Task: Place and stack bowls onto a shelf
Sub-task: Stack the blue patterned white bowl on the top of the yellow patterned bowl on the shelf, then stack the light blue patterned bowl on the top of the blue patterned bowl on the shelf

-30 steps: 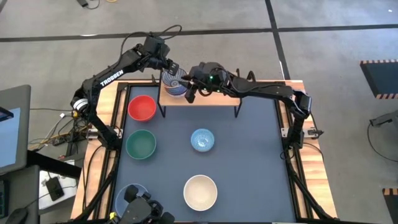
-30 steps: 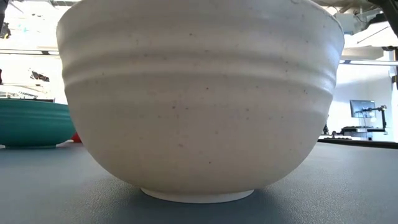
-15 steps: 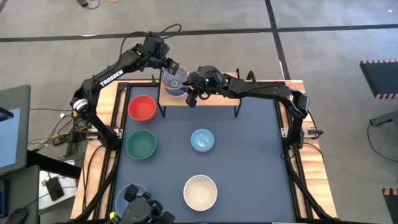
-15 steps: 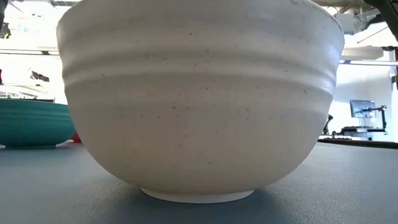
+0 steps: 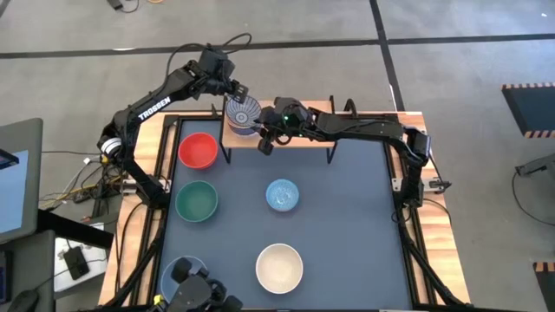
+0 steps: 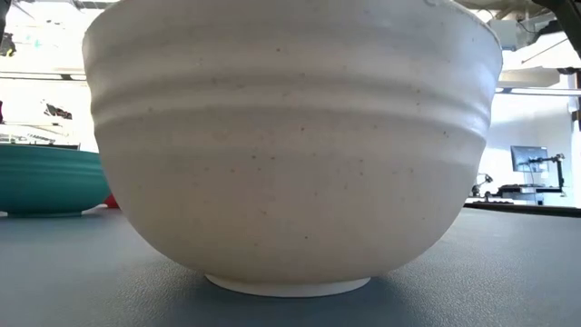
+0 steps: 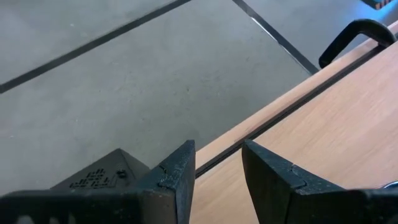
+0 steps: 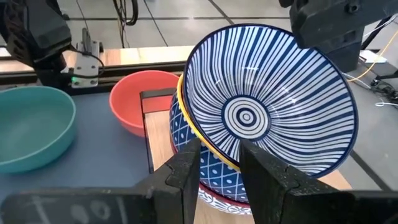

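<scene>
Striped blue-and-white bowl (image 8: 267, 106) tilts atop the stack at the shelf's (image 5: 299, 137) left end, its rim pinched by the right gripper (image 8: 217, 163); the left gripper (image 7: 217, 171), fingers slightly apart, hovers behind.

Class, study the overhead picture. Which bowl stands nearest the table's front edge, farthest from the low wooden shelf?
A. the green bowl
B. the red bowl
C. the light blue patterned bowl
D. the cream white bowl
D: the round cream white bowl sits farthest from the low light-wood shelf, beyond the red, green and light blue ones.
</scene>
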`<state>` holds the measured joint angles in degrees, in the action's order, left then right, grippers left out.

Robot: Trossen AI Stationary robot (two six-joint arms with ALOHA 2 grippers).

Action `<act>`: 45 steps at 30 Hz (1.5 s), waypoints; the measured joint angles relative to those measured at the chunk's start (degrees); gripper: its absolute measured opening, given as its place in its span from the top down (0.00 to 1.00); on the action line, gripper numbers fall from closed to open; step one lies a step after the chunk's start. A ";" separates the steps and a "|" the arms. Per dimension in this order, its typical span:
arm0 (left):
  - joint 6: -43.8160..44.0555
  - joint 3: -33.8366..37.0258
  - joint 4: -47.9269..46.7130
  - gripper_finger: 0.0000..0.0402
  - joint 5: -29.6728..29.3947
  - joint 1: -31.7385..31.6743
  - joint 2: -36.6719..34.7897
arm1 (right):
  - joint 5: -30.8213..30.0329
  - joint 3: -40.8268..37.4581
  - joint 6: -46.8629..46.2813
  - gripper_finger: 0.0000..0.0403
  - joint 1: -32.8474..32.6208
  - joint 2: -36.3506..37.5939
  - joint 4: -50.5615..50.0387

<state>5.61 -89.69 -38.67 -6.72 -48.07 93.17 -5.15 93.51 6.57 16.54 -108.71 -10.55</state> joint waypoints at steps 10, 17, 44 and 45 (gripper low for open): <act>-0.67 0.06 -3.45 0.71 0.27 0.07 0.11 | -4.63 -0.07 3.61 0.66 -3.00 1.53 0.36; -0.84 0.15 -2.55 0.71 -0.01 -0.10 -1.07 | -4.45 -0.15 3.98 0.66 -5.09 1.46 -1.09; 4.31 0.11 -3.46 0.71 0.02 5.98 -18.73 | 4.23 -0.04 -10.87 0.62 -8.81 1.51 -21.21; 4.77 0.11 -4.29 0.71 0.01 6.85 -19.04 | 4.49 -0.09 -11.05 0.60 -8.94 1.51 -23.14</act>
<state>10.38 -89.58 -42.96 -6.71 -41.22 74.13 -0.67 93.42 -4.48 7.61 -107.20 -33.69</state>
